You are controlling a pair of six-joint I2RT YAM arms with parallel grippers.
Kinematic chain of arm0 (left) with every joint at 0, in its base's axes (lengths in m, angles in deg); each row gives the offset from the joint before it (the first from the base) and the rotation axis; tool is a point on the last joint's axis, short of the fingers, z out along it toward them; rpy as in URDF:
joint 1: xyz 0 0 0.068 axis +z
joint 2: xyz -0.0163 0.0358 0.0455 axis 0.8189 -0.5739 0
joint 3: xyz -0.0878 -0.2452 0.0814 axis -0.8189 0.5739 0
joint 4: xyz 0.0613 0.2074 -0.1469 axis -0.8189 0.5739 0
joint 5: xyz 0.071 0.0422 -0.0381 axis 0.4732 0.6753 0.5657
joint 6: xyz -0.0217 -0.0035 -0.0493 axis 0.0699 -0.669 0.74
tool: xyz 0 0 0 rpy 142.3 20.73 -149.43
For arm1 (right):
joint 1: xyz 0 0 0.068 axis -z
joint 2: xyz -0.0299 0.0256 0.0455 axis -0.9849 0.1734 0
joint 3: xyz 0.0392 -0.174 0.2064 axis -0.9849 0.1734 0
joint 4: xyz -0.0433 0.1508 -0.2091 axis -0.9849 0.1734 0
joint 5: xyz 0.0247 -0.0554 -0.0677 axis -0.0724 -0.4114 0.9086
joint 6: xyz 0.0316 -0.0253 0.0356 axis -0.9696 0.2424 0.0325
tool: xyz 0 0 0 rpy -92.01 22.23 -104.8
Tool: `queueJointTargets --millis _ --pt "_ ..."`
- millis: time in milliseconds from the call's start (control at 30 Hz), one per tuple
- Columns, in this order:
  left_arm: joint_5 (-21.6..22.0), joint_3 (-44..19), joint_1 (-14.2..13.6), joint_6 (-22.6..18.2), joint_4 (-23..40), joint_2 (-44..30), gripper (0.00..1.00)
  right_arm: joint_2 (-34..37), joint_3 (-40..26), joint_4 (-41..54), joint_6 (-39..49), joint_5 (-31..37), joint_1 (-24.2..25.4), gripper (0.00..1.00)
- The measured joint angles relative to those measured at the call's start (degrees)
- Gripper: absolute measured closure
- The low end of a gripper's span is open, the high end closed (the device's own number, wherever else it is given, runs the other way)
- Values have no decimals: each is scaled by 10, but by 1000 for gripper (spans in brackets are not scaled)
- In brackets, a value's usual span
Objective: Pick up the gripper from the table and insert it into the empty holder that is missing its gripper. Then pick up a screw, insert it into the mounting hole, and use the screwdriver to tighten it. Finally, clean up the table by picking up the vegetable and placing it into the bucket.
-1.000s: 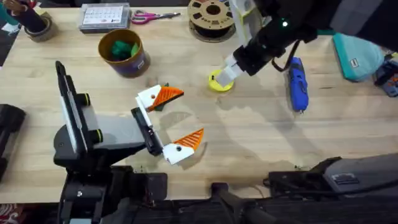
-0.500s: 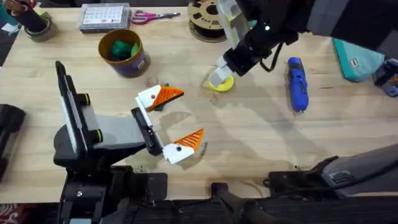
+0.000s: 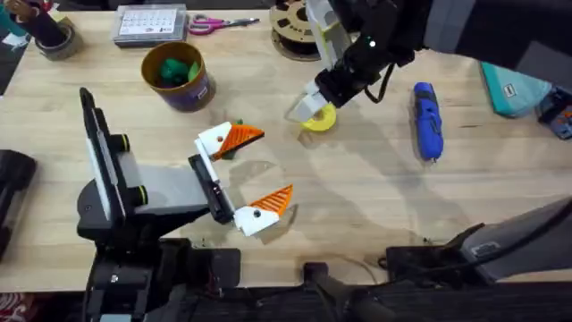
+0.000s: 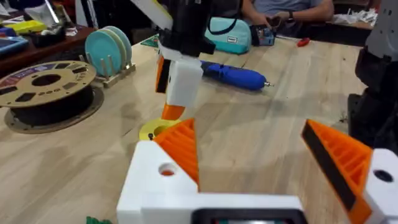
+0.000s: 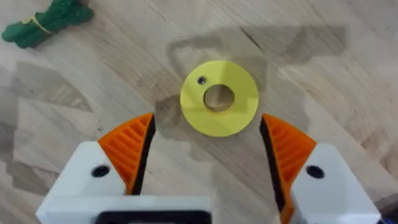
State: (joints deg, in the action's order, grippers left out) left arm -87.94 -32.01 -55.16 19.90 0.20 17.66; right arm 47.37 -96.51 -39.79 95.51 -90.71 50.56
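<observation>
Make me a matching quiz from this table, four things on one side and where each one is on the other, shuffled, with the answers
Things:
1. screwdriver
2. yellow disc
3. scissors
4. bucket

Places:
A. just ahead of the right gripper's open fingers
B. far edge, beside the clear box
C. holding bright green lumps
D. lying right of the yellow disc, overhead view

Pairs: 1-D, 2-A, 3-B, 4-C
</observation>
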Motion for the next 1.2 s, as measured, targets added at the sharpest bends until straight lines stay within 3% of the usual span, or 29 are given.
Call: queueJointTargets --millis 500,633,1200 --pt "0 0 0 0 0 0 10 40 0 -32 -8 0 -5 100" --pt "0 0 0 0 0 0 10 46 0 -39 -15 0 -9 225" --pt "0 0 0 0 0 0 10 85 1 -67 -22 0 -33 413"
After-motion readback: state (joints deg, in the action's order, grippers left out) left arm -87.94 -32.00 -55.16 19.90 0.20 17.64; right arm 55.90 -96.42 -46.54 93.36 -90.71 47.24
